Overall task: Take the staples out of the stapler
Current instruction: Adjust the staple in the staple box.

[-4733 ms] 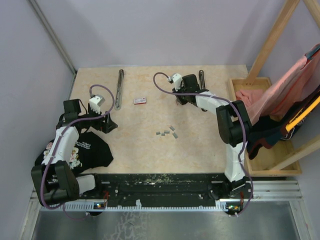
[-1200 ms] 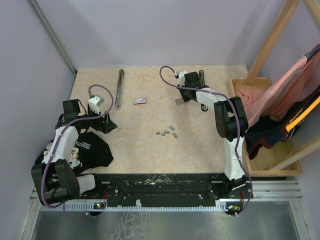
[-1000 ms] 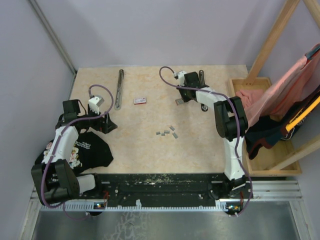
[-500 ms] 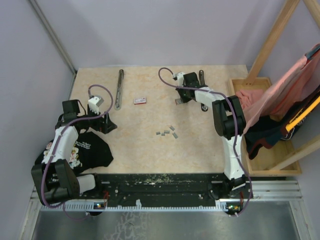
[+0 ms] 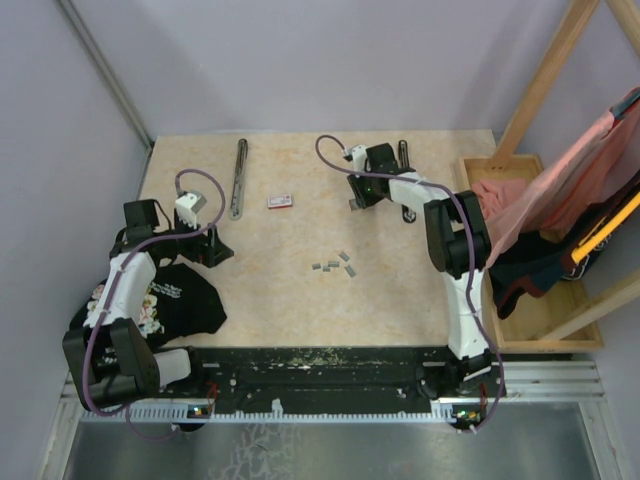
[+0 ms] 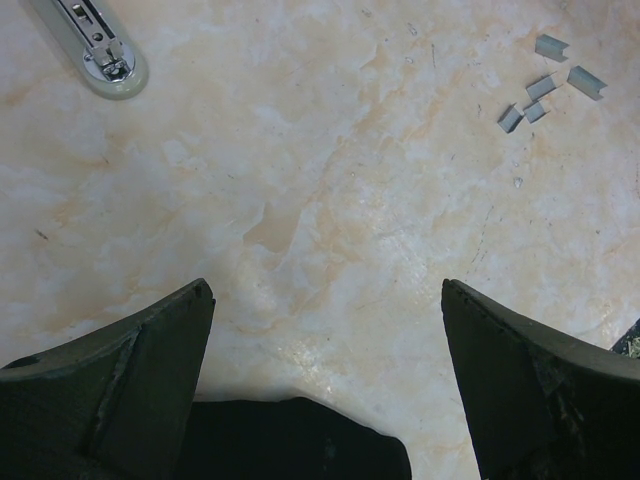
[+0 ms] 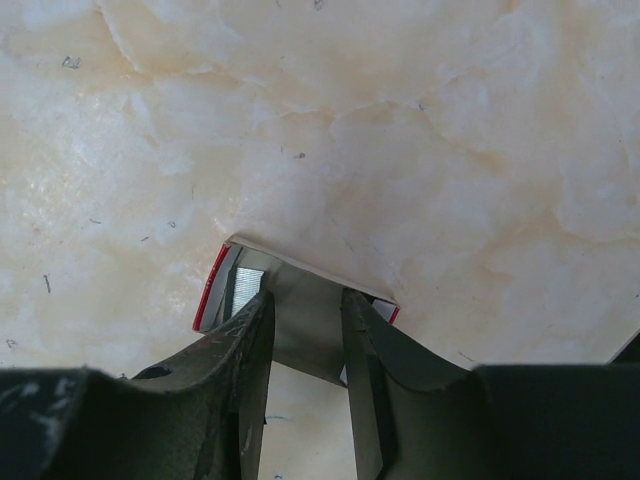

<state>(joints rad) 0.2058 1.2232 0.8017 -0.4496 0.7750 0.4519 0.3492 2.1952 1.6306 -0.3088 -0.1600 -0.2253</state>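
The left fingers point(image 6: 140, 380) are spread wide and released, held well above the worktop point(image 6: 330, 180). The staples point(image 6: 545, 85) lie loose ahead of them and to the right, well apart from the right fingers point(image 7: 385, 390). Those stand narrowly parted on either side of a small grey carton point(image 7: 305, 320) with red edges; whether they grip it I cannot tell. A stapler point(image 6: 100, 55) lies ahead-left of the left fingers.

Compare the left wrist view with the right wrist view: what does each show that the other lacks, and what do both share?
Left wrist only: the tip of a stapler at top left, loose staples at top right, and black cloth at the bottom edge. Right wrist only: a small grey piece with red edges. Both: the pale marbled table.
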